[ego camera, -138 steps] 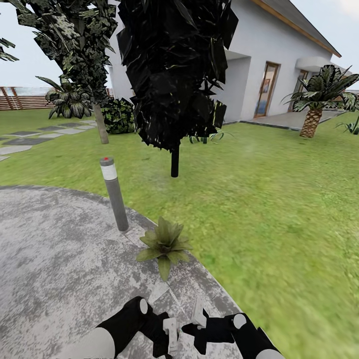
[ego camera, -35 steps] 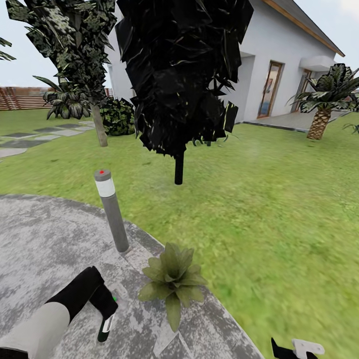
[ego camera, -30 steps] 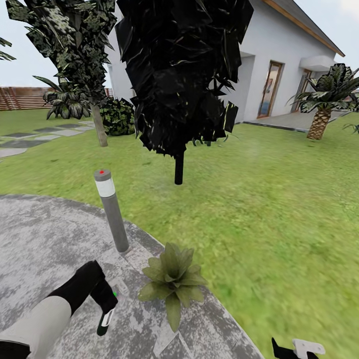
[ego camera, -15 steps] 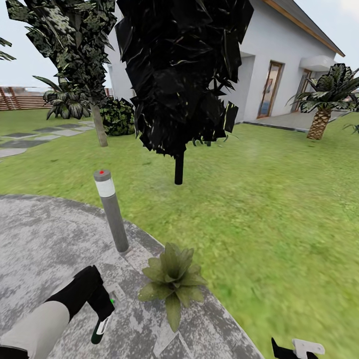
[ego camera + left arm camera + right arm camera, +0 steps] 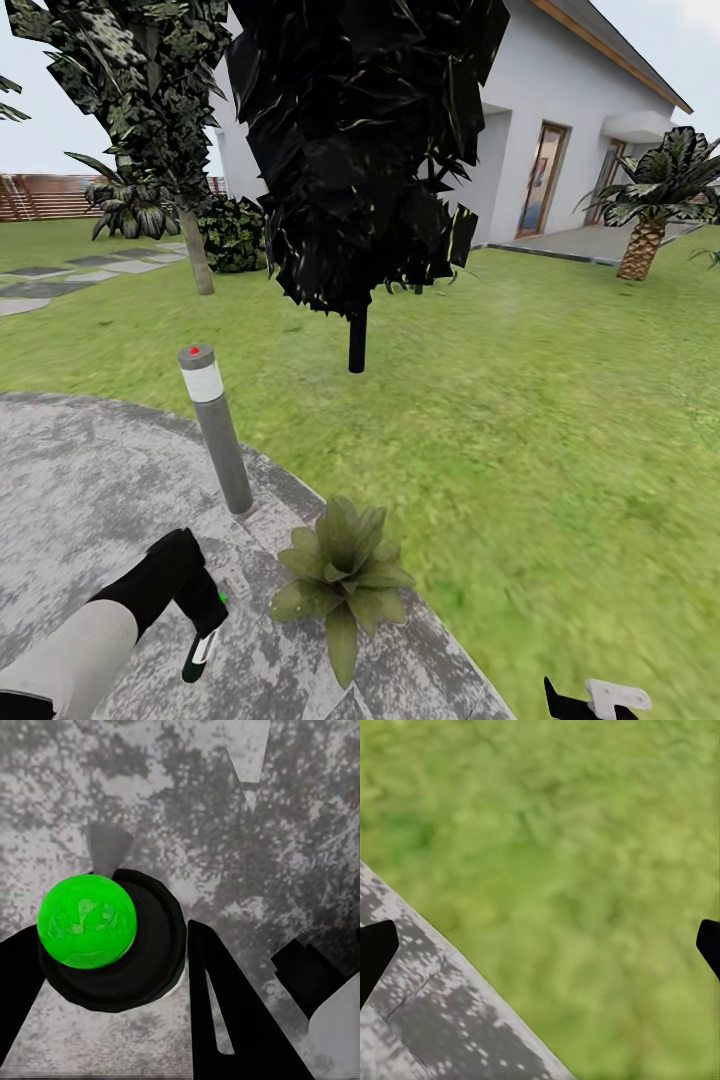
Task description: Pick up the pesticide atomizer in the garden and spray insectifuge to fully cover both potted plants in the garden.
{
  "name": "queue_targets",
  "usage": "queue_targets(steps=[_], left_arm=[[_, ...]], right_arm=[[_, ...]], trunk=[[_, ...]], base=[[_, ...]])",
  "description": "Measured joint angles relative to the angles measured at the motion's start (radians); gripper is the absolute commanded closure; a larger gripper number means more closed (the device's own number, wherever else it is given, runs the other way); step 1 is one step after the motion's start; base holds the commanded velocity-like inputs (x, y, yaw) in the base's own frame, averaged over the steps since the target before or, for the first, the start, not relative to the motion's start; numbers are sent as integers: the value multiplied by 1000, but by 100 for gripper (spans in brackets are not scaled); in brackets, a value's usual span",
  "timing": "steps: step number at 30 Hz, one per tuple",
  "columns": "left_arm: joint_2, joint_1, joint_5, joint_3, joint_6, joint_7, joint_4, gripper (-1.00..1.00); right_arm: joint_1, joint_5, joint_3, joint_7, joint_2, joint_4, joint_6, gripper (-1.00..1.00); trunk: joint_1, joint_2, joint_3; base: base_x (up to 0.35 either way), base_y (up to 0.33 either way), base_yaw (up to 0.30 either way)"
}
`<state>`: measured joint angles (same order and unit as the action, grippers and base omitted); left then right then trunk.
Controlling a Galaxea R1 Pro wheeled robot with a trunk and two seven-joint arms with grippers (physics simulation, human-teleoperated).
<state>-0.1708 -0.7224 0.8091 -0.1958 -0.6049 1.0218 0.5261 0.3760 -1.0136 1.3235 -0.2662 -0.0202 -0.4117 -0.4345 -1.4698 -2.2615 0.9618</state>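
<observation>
atomizer: pesticide atomizer (image 5: 201,648), slim rigid bottle, likely light and slippery; grip mid-body
left gripper (image 5: 161,967): clamped round the bottle
right gripper (image 5: 540,945): fingers apart, empty
target: potted plant (image 5: 340,570) just beside

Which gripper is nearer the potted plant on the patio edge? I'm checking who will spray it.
Left. The left gripper, holding the pesticide atomizer, sits just beside the potted plant over the patio; the right gripper is farther off over grass.

Left gripper (image 5: 205,625): carrying pesticide atomizer (image 5: 199,652), nearly still in lower left of frame; camera view shifting, potted plant (image 5: 340,570) sliding lower.
</observation>
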Motion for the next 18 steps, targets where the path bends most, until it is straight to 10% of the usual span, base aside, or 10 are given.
queue_targets(steps=[18], left_arm=[[-1,63,0,1,-2,-7,-8,100]], right_arm=[[0,0,-1,0,0,2,0,-100]], trunk=[[0,0,0]], base=[[0,0,0]])
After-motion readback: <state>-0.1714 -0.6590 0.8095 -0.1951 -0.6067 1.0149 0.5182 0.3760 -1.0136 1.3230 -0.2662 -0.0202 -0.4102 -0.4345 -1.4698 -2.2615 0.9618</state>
